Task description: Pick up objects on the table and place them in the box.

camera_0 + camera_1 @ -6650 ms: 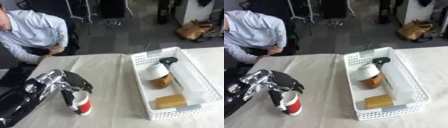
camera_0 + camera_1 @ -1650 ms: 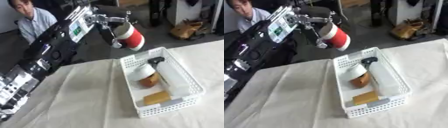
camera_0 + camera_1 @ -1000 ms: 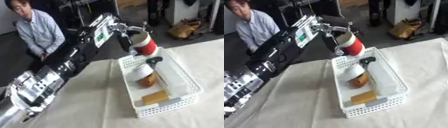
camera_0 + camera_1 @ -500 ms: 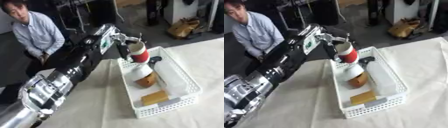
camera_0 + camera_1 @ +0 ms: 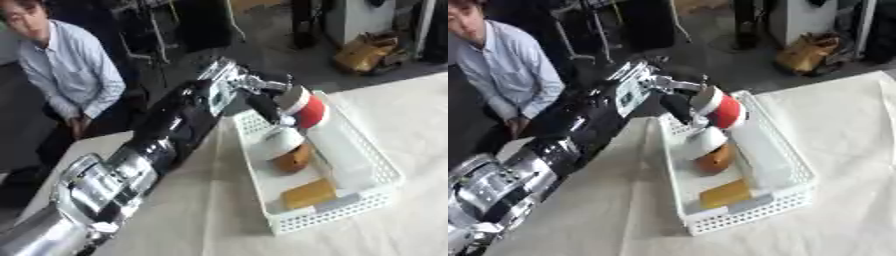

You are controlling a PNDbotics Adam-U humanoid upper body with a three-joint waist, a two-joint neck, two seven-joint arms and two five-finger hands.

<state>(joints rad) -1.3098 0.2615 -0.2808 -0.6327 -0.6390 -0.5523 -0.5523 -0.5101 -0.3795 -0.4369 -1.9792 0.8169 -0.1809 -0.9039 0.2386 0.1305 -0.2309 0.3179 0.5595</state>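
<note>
— One hand in view from my seat: the left hand (image 5: 262,102), at the end of the long black-and-silver arm that comes in from the lower left and stretches across the cloth-covered table (image 5: 411,105).

— What is it holding?

— I see its fingers curled round a red and white cup (image 5: 304,106). The cup is tilted, its white end toward the hand and its red body pointing out over the white basket (image 5: 383,172). It hangs above the basket's far end, off the table, just over the things already inside.

— And inside the basket?

— I count three things I can make out. A brown rounded object with a white top (image 5: 285,150) lies directly beneath the cup — whether the two touch, I cannot tell. Beside it, along the basket's right wall, sits a long pale white item (image 5: 756,150). At the near end lies a flat orange-tan block (image 5: 308,193), close to the front wall.

— The basket itself?

— It stands on the cloth, askew in my view, to the right of the arm.

— Your right hand?

— It shows in neither eye, so I say nothing of its fingers.
</note>
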